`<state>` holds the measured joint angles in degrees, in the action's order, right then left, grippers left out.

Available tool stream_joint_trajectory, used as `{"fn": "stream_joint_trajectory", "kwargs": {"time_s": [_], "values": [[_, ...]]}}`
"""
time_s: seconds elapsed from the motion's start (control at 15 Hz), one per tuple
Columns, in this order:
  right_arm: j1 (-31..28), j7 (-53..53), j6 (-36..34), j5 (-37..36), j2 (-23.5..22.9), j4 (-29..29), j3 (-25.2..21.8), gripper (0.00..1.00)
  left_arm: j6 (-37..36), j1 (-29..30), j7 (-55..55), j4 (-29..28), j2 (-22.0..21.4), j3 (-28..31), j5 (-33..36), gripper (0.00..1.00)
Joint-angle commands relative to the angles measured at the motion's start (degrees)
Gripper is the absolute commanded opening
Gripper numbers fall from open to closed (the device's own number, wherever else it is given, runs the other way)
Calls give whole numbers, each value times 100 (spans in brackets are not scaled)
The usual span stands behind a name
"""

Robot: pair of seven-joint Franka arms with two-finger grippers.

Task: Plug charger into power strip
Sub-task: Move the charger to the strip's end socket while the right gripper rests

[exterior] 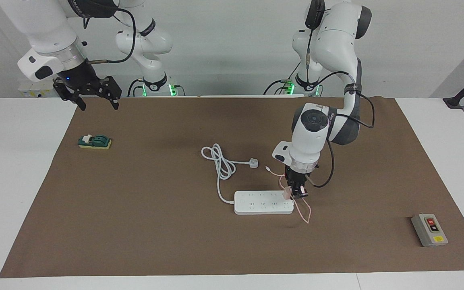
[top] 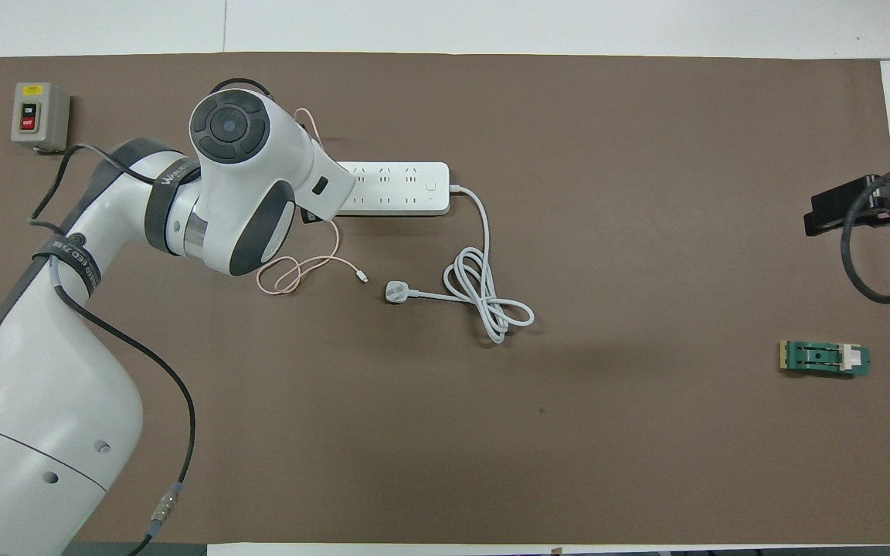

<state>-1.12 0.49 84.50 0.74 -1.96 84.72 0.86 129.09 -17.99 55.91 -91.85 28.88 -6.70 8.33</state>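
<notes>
Charger [exterior: 286, 195]: pale pink cube, thin pink cable.

We read "ON" and "OFF" on the grey button box [top: 39, 116] | "FRANKA EMIKA"-like lettering on the left arm's dark wrist band [top: 171, 179], too small for us to read | no numbers legible

The charger [exterior: 286, 194] is in the left gripper, at the power strip's left-arm end.
</notes>
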Motion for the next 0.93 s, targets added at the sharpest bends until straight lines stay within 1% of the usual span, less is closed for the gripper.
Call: {"fn": "stream_joint_trajectory", "kwargs": {"time_s": [0.0,0.2,0.47,0.6,0.73,0.87], "values": [[-46,-172,479,-127,494,904,20,100,187,-144,-62,-175,-14,90,125,0],[-11,-146,656,-127,609,1187,-85,100,73,-153,-106,-211,-40,99,168,0],[-20,-172,682,-145,591,1161,-112,100,-77,-153,-98,-211,-49,99,248,0],[-11,-189,577,-328,591,1126,-112,100,-217,-161,-97,-211,-84,90,335,0],[-20,-181,393,-329,565,1047,-103,100,-121,-179,-124,-385,-128,73,327,0],[-11,-172,357,-329,565,1020,-103,100,-15,-232,-264,-509,-172,73,318,0]]}}
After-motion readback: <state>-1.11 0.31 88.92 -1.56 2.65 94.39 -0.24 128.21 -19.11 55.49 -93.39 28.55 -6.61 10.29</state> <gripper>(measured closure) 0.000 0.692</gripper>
